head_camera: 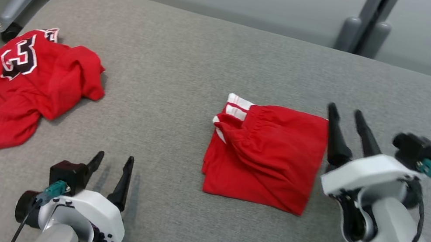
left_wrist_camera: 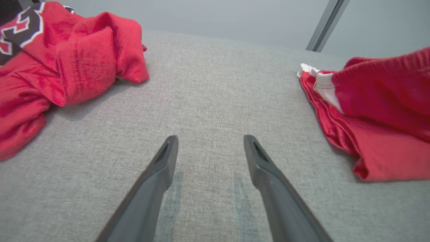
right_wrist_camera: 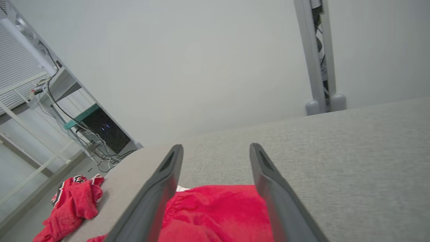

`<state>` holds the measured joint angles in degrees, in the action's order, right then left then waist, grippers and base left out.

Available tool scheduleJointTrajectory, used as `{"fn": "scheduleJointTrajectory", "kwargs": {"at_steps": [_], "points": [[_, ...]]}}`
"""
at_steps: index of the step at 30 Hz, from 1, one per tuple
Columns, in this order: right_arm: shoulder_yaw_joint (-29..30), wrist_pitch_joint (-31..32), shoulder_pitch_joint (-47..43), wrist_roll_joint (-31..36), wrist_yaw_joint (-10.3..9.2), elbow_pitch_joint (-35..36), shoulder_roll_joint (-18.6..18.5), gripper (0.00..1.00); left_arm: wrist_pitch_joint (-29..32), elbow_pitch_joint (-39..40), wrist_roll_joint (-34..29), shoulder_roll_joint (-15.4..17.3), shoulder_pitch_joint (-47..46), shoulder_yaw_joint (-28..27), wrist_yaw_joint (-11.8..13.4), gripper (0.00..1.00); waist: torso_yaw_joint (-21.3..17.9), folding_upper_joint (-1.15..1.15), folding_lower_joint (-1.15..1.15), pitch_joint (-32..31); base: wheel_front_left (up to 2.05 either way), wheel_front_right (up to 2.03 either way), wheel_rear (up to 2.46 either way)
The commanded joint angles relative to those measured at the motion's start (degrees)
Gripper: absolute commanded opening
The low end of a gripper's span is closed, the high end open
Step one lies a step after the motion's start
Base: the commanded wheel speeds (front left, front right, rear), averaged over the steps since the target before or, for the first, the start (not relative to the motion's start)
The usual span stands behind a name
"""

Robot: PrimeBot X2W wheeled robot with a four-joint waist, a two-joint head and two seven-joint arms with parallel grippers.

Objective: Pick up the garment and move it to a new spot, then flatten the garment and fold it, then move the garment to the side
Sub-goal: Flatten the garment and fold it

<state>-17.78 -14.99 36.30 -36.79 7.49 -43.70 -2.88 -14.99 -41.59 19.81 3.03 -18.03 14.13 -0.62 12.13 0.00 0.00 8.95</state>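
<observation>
On grey woven cushion (head_camera: 189, 67), squarish folded red shorts (head_camera: 267, 156), left fingers (head_camera: 122, 184), right fingers (head_camera: 337, 138) — spread

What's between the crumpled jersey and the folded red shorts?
Bare grey surface lies between the jersey and the shorts, clearest in the head view.

Black numeral (head_camera: 19, 59) edged in white, on the crumpled red jersey (head_camera: 53, 88) — half lost in folds, perhaps a 3, too creased to read for certain.
</observation>
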Motion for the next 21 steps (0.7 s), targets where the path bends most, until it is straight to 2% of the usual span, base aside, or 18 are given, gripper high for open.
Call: {"fn": "scheduleJointTrajectory", "kwargs": {"at_steps": [1,5,9,14,21], "points": [[2.08,-0.24,-1.75,2.55,0.01,1.09,-0.28,1.00,-0.26,0.95,-0.90,0.45,0.53,-0.63,0.38,1.00,-1.42,0.00,0.00,-0.38,0.00,0.00,0.00],[9.88,-0.25,-8.38,13.68,0.00,6.53,-0.18,1.00,-0.20,4.69,-3.25,0.53,2.23,-3.24,0.72,1.00,-3.38,0.00,0.00,-0.84,0.00,0.00,0.00],[14.53,-0.26,-13.74,18.79,0.00,10.45,-0.18,1.00,-0.19,7.36,-5.37,0.48,3.74,-5.61,0.36,1.00,-5.16,0.00,0.00,-1.47,0.00,0.00,0.00],[16.22,-0.25,-19.03,22.02,0.00,13.46,-0.20,1.00,-0.19,10.53,-7.85,0.37,6.47,-8.25,0.14,1.00,-7.18,0.00,0.00,-2.80,0.00,0.00,0.00],[14.46,-0.25,-24.59,23.79,0.00,15.77,-0.17,1.00,-0.19,13.41,-10.15,0.19,11.81,-10.71,-0.01,1.00,-9.04,0.00,0.00,-6.05,0.00,0.00,0.00]]}}
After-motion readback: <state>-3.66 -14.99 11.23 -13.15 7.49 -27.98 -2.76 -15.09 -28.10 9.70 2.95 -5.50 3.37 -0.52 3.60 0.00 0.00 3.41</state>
